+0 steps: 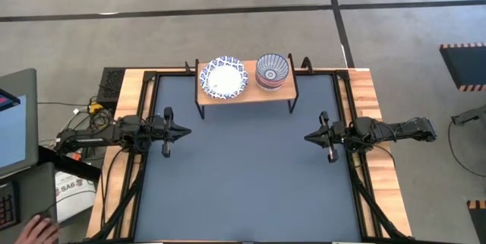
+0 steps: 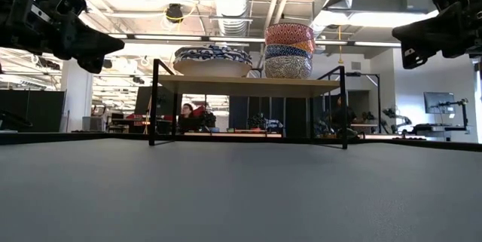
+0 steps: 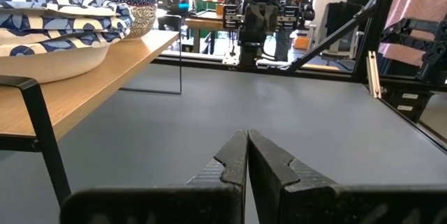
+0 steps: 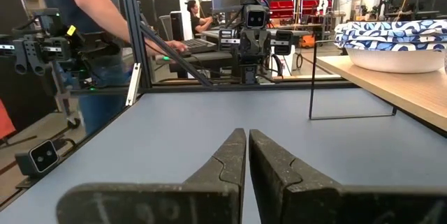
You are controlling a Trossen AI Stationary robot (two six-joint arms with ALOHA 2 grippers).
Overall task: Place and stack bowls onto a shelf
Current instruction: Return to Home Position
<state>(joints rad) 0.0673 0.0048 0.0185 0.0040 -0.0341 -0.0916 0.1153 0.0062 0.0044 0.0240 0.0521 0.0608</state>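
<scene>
The shelf [image 1: 244, 90] with its light wooden top stands on thin black legs near the table's far edge. On its left half rests a stack of wide blue-and-white patterned bowls [image 1: 223, 77] [image 2: 212, 60] [image 3: 49, 28] [image 4: 394, 42]. On its right half sits a stack of smaller bowls [image 1: 272, 71] [image 2: 289, 50], striped grey-blue inside from above. My left gripper [image 1: 187, 131] [image 3: 247, 155] hovers shut at the table's left side. My right gripper [image 1: 307, 137] [image 4: 247, 155] hovers shut at the right side. Both are raised above the tabletop and face each other.
The dark blue-grey tabletop [image 1: 243, 183] stretches between the arms and the near edge. Wooden side boards [image 1: 376, 99] and black frame rails flank it. A person's hand [image 1: 34, 230] shows at the lower left beside a monitor. People stand in the room beyond.
</scene>
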